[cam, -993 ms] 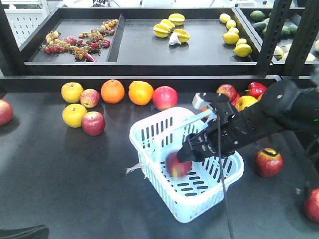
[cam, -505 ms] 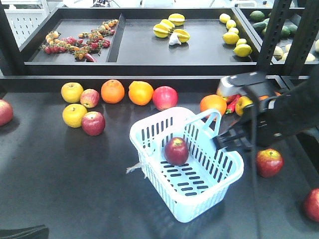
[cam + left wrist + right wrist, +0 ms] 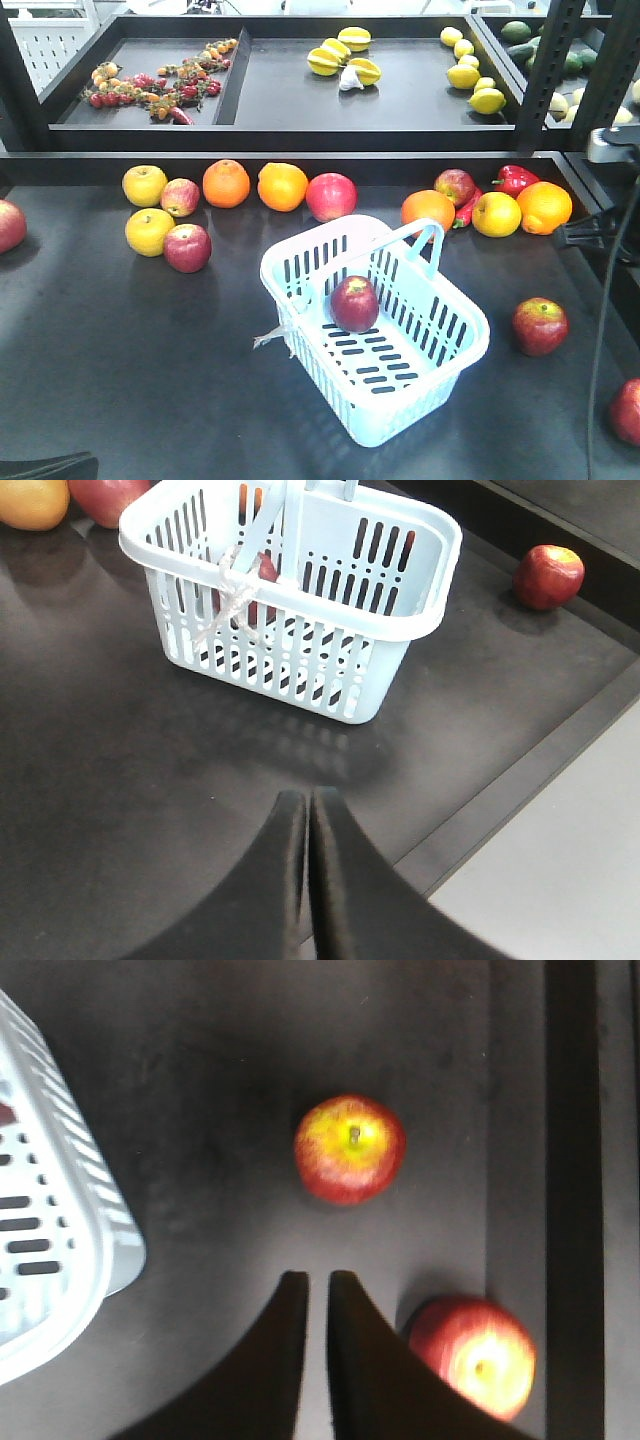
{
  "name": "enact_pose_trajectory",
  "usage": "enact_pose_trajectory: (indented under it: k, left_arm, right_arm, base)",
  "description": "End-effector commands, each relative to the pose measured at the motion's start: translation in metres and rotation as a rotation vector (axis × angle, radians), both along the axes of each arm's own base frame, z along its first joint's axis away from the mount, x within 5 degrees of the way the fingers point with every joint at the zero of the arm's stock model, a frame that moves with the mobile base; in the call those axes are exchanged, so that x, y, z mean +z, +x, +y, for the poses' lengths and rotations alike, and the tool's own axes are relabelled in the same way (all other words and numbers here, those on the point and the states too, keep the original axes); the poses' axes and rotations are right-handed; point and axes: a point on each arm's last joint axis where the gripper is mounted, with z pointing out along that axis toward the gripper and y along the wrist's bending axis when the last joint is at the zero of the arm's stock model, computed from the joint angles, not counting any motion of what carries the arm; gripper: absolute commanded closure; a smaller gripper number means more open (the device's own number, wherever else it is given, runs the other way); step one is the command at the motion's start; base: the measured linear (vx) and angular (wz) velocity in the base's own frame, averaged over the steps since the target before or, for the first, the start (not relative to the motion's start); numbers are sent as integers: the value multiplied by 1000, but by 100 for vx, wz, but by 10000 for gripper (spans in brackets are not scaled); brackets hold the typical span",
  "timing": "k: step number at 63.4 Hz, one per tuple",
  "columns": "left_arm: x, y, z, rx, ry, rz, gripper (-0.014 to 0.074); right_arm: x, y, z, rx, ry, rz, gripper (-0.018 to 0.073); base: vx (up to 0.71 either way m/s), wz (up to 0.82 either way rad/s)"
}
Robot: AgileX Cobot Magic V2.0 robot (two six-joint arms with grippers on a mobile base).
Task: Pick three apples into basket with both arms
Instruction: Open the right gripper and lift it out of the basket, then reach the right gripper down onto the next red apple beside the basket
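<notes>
Apples, where: one dark red apple with a yellow-green blush (image 3: 354,303) sits on the slotted floor of the pale blue plastic shopping basket (image 3: 312,368). Two loose apples lie on the black tabletop (image 3: 130,350) to its right, the nearer apple (image 3: 540,326) and the edge apple (image 3: 628,411).
Pincers: the left gripper (image 3: 308,796) is pinched tight with nothing in it, low over the table short of the basket. The right gripper (image 3: 318,1278) shows only a thin slit between its fingers and is empty too, hanging between the two loose apples.
Handling: we reckon they're firm, smooth, a bit waxy and fairly hefty. They'll roll if nudged and bruise if dropped.
Where to grab: from above, across the widest middle, stem up.
In the way: the basket's swing handle (image 3: 425,238) stands up, so we'd drop to one side of it. The edge apple sits near the table's raised border (image 3: 570,1200), which is tight for a finger.
Lookalikes: round oranges (image 3: 282,186) and plain yellow apples (image 3: 149,231) lie along the back. Not ours.
</notes>
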Motion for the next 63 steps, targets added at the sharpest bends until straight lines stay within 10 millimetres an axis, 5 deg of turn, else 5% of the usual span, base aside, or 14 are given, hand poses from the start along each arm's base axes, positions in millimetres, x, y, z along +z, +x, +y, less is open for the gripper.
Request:
enact_pose_trajectory:
  k: [1,13,20,44,63]
  left_arm:
    - [13,4,-1,30,-63,-49,604]
    - [13,4,-1,30,-63,-49,604]
    - [13,4,-1,30,-61,-50,604]
    - [13,4,-1,30,-61,-50,604]
    - [13,4,-1,30,-61,-50,604]
  right_arm:
    - [12,19,-3,28,-11,-72,347]
    - [-5,59,-7,5,-3,1,-36]
    - [-19,79,-10,-26,7,48,-166]
    - [-80,123,-30,-96,28,202,-116]
    - [-137,135,-35,-104,39,298,-86]
  base:
    - [0,0]
    - [0,0]
    - [0,0]
    - [0,0]
    - [0,0]
